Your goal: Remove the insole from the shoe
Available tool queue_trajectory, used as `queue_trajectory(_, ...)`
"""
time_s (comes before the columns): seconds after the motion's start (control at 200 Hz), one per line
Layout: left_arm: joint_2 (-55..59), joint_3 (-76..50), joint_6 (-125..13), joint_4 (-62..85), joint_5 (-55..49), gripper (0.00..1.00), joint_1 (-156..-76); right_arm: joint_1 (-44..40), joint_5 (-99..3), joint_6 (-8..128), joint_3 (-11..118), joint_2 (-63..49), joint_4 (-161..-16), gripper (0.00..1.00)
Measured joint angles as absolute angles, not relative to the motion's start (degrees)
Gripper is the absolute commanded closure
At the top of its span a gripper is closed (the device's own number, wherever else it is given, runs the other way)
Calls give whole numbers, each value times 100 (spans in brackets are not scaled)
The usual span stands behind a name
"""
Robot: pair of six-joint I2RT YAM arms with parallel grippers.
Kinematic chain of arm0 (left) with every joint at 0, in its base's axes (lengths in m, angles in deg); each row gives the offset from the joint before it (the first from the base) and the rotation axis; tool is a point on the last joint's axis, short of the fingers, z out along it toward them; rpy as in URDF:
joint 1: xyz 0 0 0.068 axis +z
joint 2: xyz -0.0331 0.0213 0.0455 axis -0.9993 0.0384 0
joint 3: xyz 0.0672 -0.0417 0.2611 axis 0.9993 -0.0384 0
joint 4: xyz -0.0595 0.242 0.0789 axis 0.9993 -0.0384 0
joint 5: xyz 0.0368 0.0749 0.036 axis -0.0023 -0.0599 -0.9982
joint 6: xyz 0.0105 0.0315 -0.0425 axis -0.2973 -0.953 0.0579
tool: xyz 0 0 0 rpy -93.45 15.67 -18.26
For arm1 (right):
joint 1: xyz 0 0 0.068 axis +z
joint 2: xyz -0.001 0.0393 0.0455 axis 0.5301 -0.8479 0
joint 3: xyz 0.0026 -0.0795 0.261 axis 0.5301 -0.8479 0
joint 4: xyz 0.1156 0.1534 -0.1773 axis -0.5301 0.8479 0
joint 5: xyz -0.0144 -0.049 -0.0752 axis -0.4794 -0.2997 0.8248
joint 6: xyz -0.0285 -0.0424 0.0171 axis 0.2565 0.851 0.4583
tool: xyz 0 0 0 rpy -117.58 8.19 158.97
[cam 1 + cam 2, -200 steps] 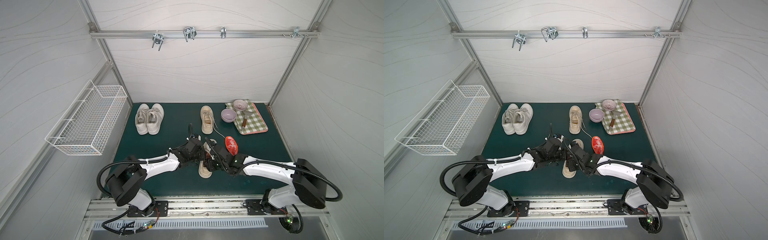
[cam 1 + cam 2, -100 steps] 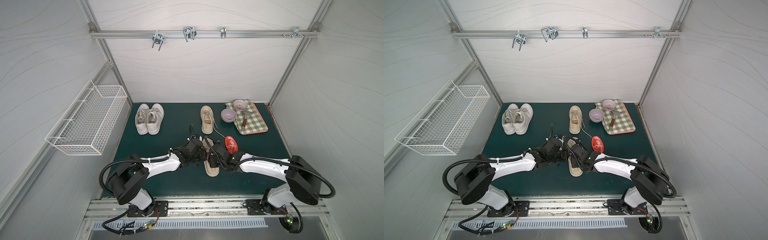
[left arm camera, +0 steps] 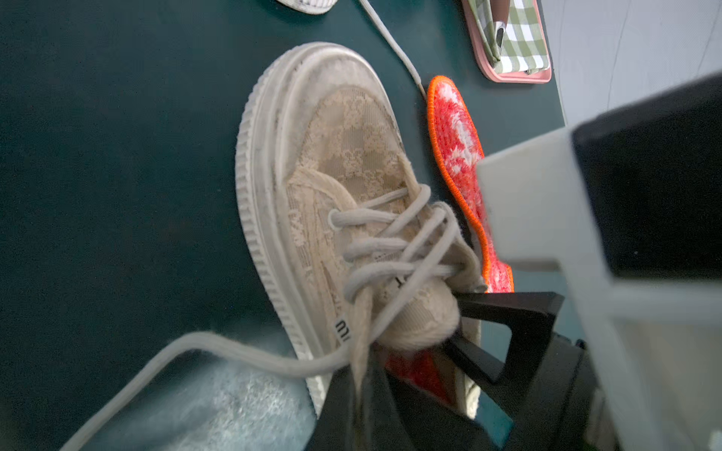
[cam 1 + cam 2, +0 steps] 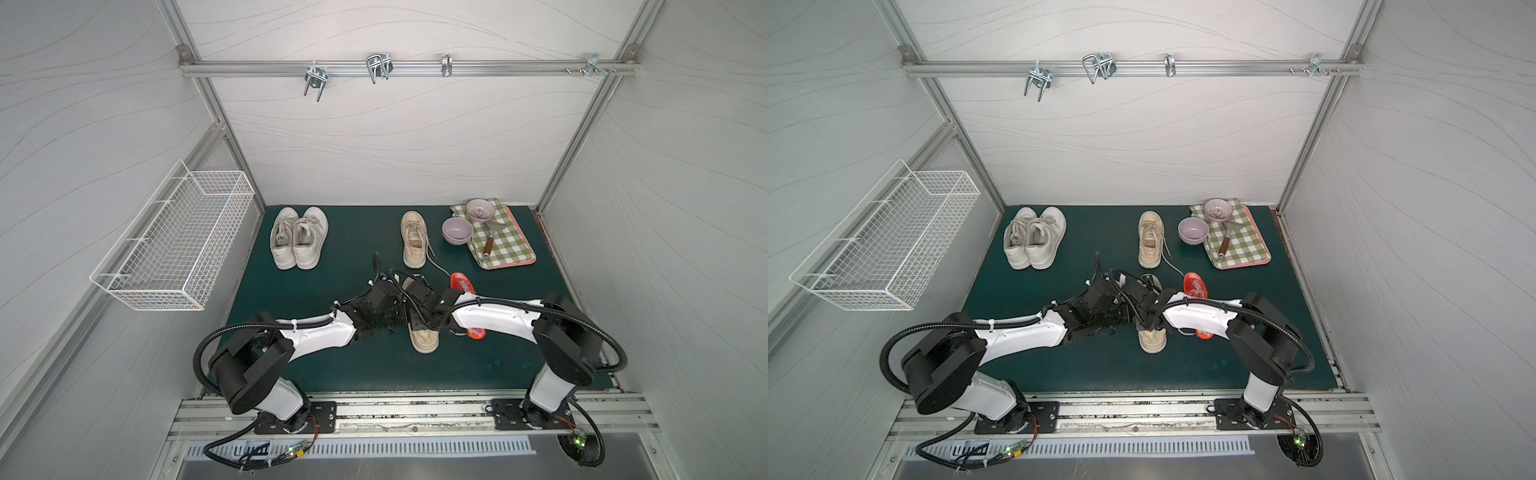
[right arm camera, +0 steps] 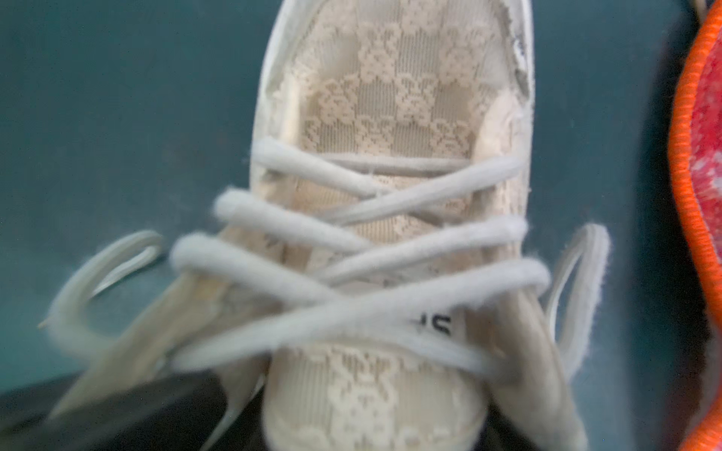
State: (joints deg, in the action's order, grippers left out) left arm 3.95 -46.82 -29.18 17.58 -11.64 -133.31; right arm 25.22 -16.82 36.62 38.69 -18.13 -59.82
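Observation:
The beige lace shoe (image 4: 424,332) lies mid-mat with its heel toward the near edge. Through its opening the left wrist view shows a red insole (image 3: 415,371) inside. A second red insole with an orange rim (image 4: 460,284) lies flat on the mat beside the shoe, partly under my right arm. My left gripper (image 3: 367,410) reaches the shoe from the left and is shut on its side flap, with a lace strand running into the jaws. My right gripper (image 5: 359,433) is open at the shoe's mouth, its dark fingers standing either side of the tongue (image 5: 363,398).
A pair of white sneakers (image 4: 299,243) and a single beige shoe (image 4: 413,241) stand at the back. At the back right are a lavender bowl (image 4: 457,230) and a pink tray (image 4: 509,262) with a checked cloth, a bowl and a spatula. A wire basket (image 4: 174,245) hangs on the left wall.
The shoe's heel has swung a little to the right. My left jaws have closed on the shoe's side. My right jaws have spread wider and slid further toward the shoe's opening.

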Motion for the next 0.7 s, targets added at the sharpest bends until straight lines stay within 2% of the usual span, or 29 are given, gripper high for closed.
queue_trajectory(0.21, 312, -4857, -2824, 1922, -1115, 100, -13248, 2548, -1776, 3675, 4411, -2276, -5480, 51)
queue_trajectory(0.425, 296, -4946, -2807, 1983, -1170, 100, -13268, 2555, -1817, 3771, 4656, -2471, -5482, 73)
queue_trajectory(0.7, 224, -4962, -2776, 2036, -1192, 100, -13283, 2587, -1872, 3791, 4096, -2128, -6251, 94)
